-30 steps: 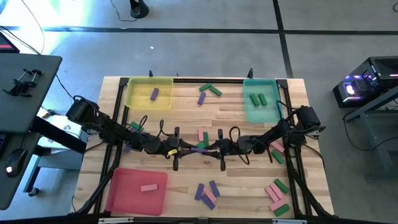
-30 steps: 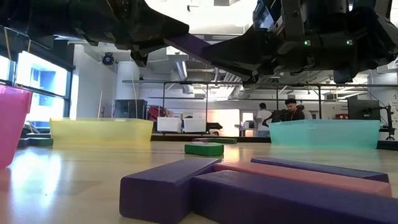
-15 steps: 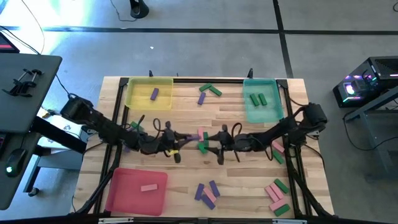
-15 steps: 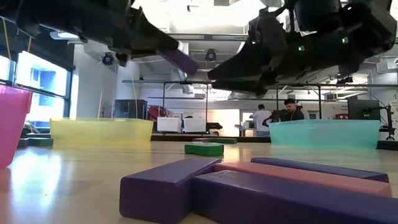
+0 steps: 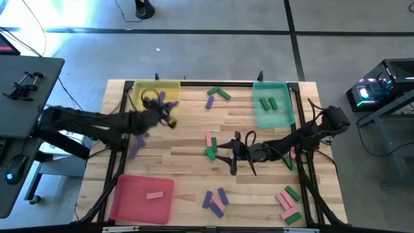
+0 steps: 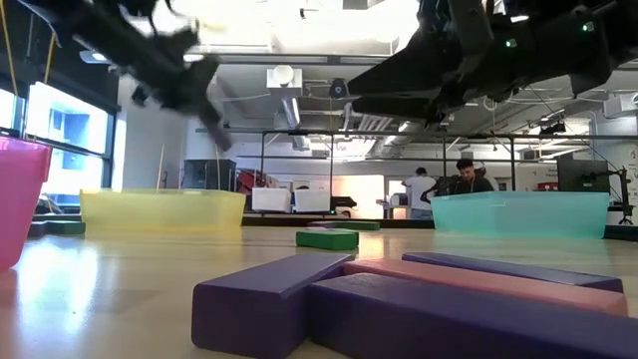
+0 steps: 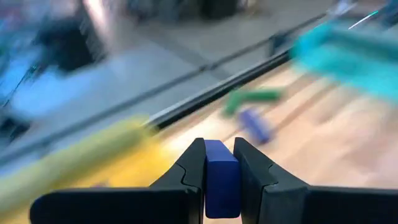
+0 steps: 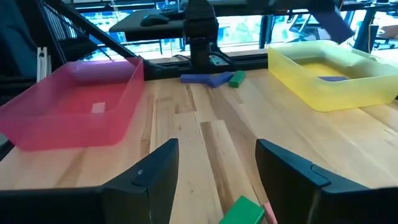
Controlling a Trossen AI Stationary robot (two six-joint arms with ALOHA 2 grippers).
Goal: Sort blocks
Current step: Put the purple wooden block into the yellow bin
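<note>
My left gripper hangs at the near right corner of the yellow tray, shut on a purple block; the high and low views show it blurred. Another purple block lies in that tray. My right gripper stands open, a little above the table's middle, with nothing between its fingers. Just beyond its fingertips a green block and a pink block lie flat on the wood. The teal tray holds two green blocks. The pink tray holds one pink block. My left gripper pinches the purple block by its two long sides between the two fingers. The block lies along the fingers, and its free end sticks out past the fingertips. It is lifted clear of the table.
Loose blocks lie in groups: green and purple at the far middle, purple and pink at the near middle, pink and green at the near right, purple and green at the left edge. Bare wood lies between the trays.
Both grippers met over the table's middle at one purple block. My right gripper has opened and let it go. My left gripper, still shut on the block, has swung quickly up and toward the far left to the yellow tray, tipping toward level.
</note>
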